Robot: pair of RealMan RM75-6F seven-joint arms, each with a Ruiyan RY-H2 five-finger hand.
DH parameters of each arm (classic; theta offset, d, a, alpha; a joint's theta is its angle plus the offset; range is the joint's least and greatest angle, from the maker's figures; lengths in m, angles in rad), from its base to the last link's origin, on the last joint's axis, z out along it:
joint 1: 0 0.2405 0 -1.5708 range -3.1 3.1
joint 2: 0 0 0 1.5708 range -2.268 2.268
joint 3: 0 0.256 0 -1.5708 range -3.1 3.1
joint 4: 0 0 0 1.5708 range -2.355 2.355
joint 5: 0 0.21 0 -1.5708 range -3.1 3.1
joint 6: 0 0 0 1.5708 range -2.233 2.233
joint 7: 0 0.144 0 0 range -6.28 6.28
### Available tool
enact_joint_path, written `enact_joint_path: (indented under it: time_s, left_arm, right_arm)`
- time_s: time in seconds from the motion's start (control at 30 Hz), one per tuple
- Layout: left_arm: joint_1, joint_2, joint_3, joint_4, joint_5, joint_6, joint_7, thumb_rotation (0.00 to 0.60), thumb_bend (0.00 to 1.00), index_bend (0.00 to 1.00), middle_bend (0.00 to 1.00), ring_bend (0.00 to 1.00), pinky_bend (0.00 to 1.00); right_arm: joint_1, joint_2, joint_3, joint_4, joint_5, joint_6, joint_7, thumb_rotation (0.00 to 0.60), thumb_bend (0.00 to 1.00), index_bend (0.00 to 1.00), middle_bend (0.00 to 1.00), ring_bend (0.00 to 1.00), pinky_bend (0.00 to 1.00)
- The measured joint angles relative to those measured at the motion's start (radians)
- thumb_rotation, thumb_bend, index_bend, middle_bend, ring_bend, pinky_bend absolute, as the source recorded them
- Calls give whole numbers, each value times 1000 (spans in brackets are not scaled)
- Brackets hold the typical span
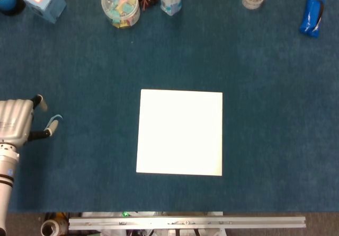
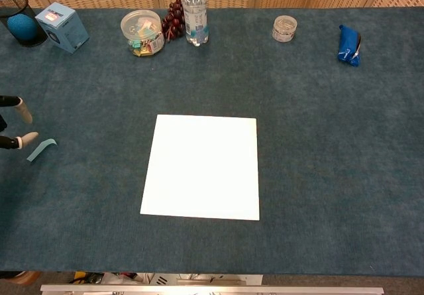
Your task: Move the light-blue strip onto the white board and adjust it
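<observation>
Head view: whole left robot hand (image 1: pixel 16 122), released, fingers apart beside strip (image 1: pixel 52 123); chest view: only fingertips (image 2: pixel 28 138). Strip on worktop (image 1: pixel 265 140), well left of board (image 1: pixel 180 132). Bottle (image 2: pixel 195 11), jar (image 2: pixel 142 31) far behind.

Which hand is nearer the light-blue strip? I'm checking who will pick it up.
Left. The left hand sits just beside the light-blue strip, fingers apart, its fingertips reaching it. The right hand is in neither view.
</observation>
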Motion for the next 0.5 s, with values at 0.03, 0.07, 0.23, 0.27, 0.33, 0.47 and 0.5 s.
enact_joint_path:
  time_s: [0.03,0.07,0.23,0.27,0.33,0.47,0.5]
  left_arm:
    - [-1,-2,2,0,-7,-3,6,317,253,438,993,1000,1000]
    - [-4,-6,4,0,-17,-8,13,316,253,442,991,1000,1000]
    - [-15,-27,6,4,-47,-19,43,337,253,441,987,1000,1000]
    - [-17,-34,6,9,-55,-20,48,344,253,438,987,1000,1000]
    - [-21,-44,5,16,-68,-20,59,355,253,432,987,1000,1000]
    - [-28,-57,4,29,-95,-22,85,363,253,429,987,1000,1000]
    - [-31,-60,4,32,-104,-24,93,364,253,429,986,1000,1000]
  right_arm:
    - [1,-2,0,3,3,-4,1,600,93,454,626,566,572]
    - [3,-3,-1,6,6,-8,2,600,93,454,625,566,572]
    - [9,-13,-3,20,10,-21,12,600,94,454,625,566,572]
    - [9,-14,-4,22,10,-22,14,600,93,454,625,566,572]
    - [8,-15,-6,28,13,-23,19,600,93,454,625,566,572]
    - [3,-14,-9,35,18,-23,28,600,93,454,626,566,572]
    - [1,-14,-10,37,19,-22,31,600,93,454,625,566,572]
